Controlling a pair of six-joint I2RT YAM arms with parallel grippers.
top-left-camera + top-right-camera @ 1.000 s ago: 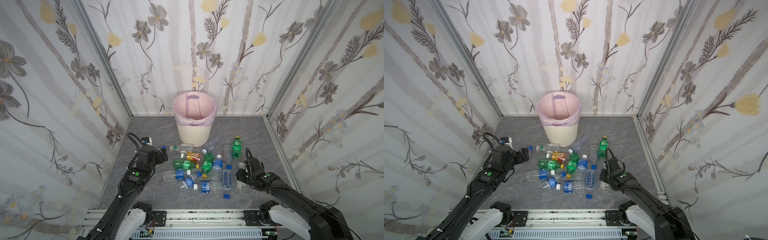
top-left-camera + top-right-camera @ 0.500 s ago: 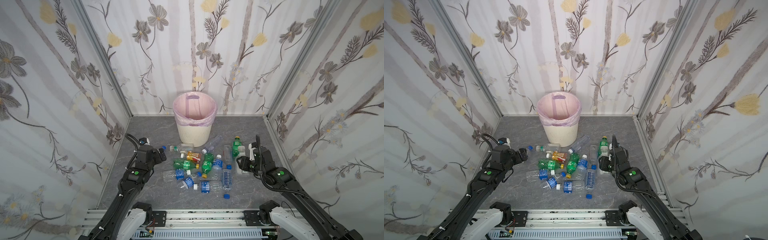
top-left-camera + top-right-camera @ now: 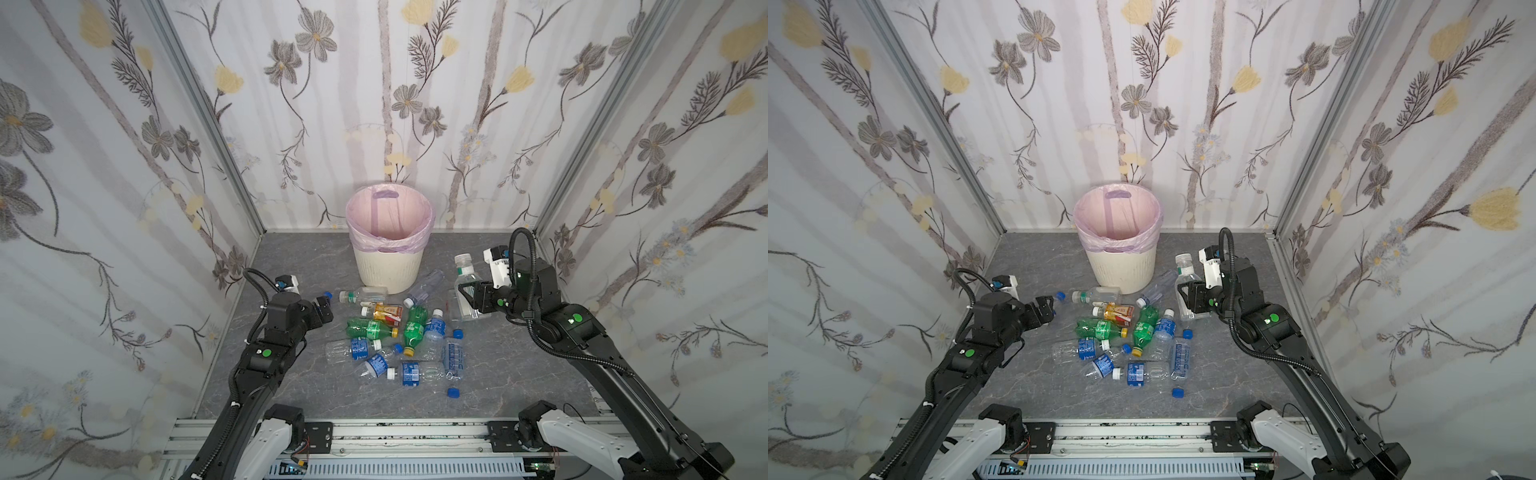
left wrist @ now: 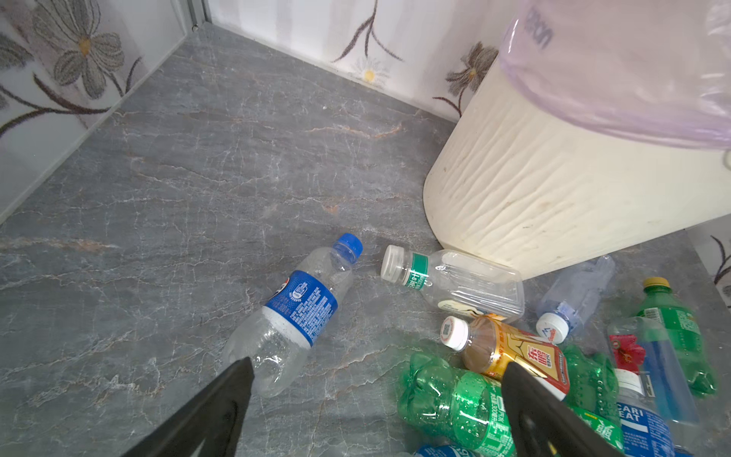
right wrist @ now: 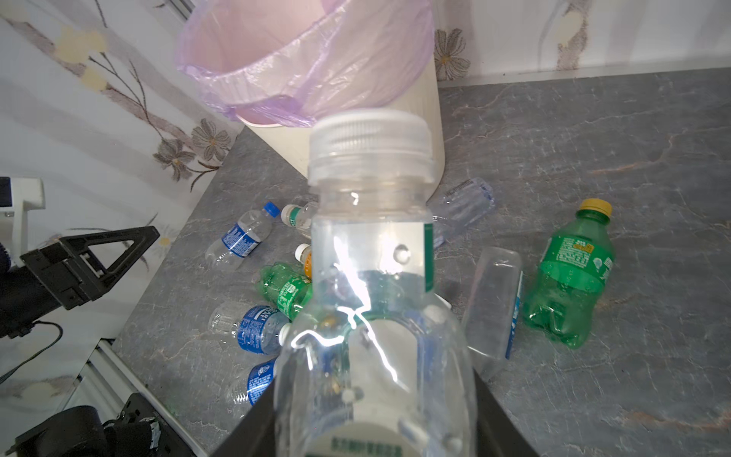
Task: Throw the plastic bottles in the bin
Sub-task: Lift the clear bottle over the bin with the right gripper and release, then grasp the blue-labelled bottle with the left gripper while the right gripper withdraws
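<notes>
**A:** What's on the left?
**B:** The left gripper (image 3: pixel 325 306), jaws wide apart and holding nothing, hovers near a blue-labelled bottle (image 4: pixel 294 312) lying on the grey bench (image 3: pixel 291 257).
**A:** And the middle?
**B:** More plastic bottles (image 3: pixel 399 336) lie scattered in front of the cream bin (image 3: pixel 388 270).
**A:** The right?
**B:** The right gripper (image 3: pixel 471 293) is clamped on a clear white-capped bottle (image 3: pixel 464 272), raised just right of the bin.

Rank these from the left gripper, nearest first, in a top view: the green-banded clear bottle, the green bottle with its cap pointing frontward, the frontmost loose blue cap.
From the left gripper, jaws open:
1. Green-banded clear bottle, just right of it.
2. Green bottle, mid-pile.
3. Loose blue cap, front right.
</notes>
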